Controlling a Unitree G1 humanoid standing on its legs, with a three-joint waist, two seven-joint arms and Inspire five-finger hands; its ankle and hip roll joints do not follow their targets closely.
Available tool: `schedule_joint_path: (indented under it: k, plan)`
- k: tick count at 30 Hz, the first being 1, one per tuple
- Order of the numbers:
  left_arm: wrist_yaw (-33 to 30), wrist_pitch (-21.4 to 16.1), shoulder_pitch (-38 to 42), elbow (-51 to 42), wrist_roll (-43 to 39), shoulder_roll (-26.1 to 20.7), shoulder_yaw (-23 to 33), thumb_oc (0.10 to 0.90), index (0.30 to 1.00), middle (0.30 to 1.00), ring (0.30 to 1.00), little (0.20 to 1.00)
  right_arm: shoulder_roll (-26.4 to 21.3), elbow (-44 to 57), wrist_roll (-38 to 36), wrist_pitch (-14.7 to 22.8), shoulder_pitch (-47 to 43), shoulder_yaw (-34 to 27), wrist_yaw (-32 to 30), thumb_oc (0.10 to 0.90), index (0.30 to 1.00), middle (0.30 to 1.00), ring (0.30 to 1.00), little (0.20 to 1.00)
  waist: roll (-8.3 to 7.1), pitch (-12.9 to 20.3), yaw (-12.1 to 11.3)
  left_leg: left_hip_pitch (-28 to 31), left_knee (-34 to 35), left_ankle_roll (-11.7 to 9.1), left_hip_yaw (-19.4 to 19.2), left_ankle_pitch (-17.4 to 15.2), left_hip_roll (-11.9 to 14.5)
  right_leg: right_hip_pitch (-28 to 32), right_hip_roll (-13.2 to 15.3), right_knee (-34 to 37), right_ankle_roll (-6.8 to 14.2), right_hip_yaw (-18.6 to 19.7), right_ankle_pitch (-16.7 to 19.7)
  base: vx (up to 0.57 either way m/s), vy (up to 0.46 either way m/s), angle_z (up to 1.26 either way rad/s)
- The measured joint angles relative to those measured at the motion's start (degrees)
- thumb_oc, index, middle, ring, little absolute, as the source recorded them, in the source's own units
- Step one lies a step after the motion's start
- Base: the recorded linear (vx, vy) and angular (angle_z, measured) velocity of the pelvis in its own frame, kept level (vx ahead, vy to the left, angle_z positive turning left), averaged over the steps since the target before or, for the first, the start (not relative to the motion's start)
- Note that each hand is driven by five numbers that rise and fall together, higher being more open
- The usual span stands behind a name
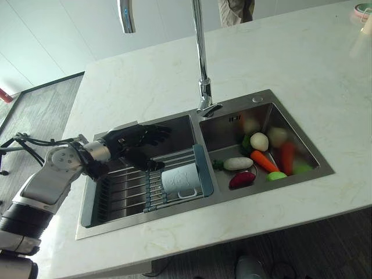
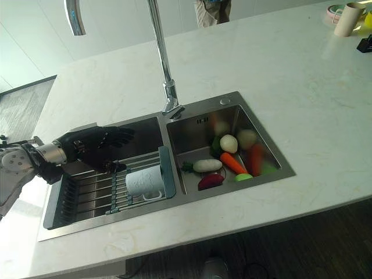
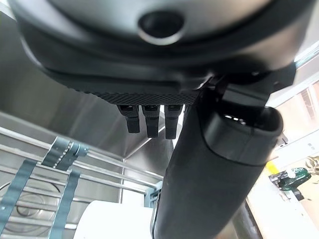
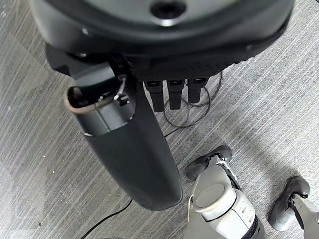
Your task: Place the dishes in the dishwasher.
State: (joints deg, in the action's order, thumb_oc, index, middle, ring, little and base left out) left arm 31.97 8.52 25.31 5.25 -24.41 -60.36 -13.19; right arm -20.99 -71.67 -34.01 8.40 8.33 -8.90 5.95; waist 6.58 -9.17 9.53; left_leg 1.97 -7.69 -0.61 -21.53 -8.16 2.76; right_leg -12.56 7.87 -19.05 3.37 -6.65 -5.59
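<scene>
— Where's the left hand now?
— Over the left basin of the steel sink, above the wire drying rack that sits in it. Its fingers are stretched out nearly straight and spread loosely, the thumb apart below them, holding nothing.

— And the dish?
— A white mug lies on its side on the rack, at about 4 o'clock from the hand, close by but not touching the fingers. Its handle points toward the near edge of the sink. The left wrist view shows the mug's pale side just past the thumb, with the rack's bars beside it.

— What's in the other basin?
— Vegetables: a carrot, a white radish, a dark red one and a few more piled at the near side. The tall tap stands between the basins at 12 o'clock.

— The right hand?
— The right hand hangs over the grey floor, fingers relaxed and straight, nothing in them.

— Anything else on the tabletop?
— A cardboard tube and a small bowl at the far right corner, well apart from the sink.
</scene>
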Motion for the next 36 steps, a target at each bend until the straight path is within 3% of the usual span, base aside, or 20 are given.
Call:
schedule_joint_path:
  k: [10, 21, 28, 36]
  plan:
    - [2.6, 0.7, 0.0, -0.7, 0.0, 0.0, -0.2, 0.8, 0.9, 0.9, 0.9, 0.9, 0.2, -0.1, 0.0, 0.0, 0.1, -0.8, 0.0, 0.8, 0.9, 0.9, 0.9, 0.9, 0.13, 0.1, 0.6, 0.1, 0.0, 0.0, -0.1, 0.0, 0.0, 0.1, 0.2, -0.2, -0.1, 0.0, 0.1, 0.0, 0.0, 0.0]
    - [5.0, 5.4, 0.2, -7.8, -0.1, 0.2, -3.8, 0.8, 0.9, 0.9, 0.9, 0.9, 0.3, 0.0, 0.0, 0.1, 0.3, -0.7, 0.5, 0.8, 0.9, 0.9, 0.9, 0.9, 0.97, 0.7, 1.3, 0.1, -0.1, 0.0, -0.1, 0.0, 0.0, 0.2, 0.3, -0.5, -0.1, 0.0, 0.1, 0.0, 0.0, 0.0]
    - [5.2, 5.1, -0.1, -7.1, 3.5, 0.5, -5.2, 0.8, 0.9, 0.9, 0.9, 0.9, 0.3, 0.0, 0.0, 0.1, 0.6, -0.8, 0.4, 0.8, 0.9, 0.9, 0.9, 0.9, 1.08, 0.8, 1.4, 0.1, -0.2, 0.0, 0.0, 0.0, 0.0, 0.2, 0.2, -0.6, -0.1, 0.1, 0.1, 0.0, 0.0, 0.0]
    - [5.8, 1.1, -0.2, -3.4, 11.6, 0.5, -5.2, 0.8, 0.9, 0.9, 0.9, 0.9, 0.3, 0.0, 0.0, 0.1, 0.8, -0.8, 0.5, 0.8, 0.9, 0.9, 0.9, 0.9, 0.72, 1.0, 1.5, 0.1, -0.4, 0.0, -0.1, 0.0, 0.0, 0.1, 0.1, -0.8, -0.1, 0.2, 0.2, 0.0, 0.0, 0.0]
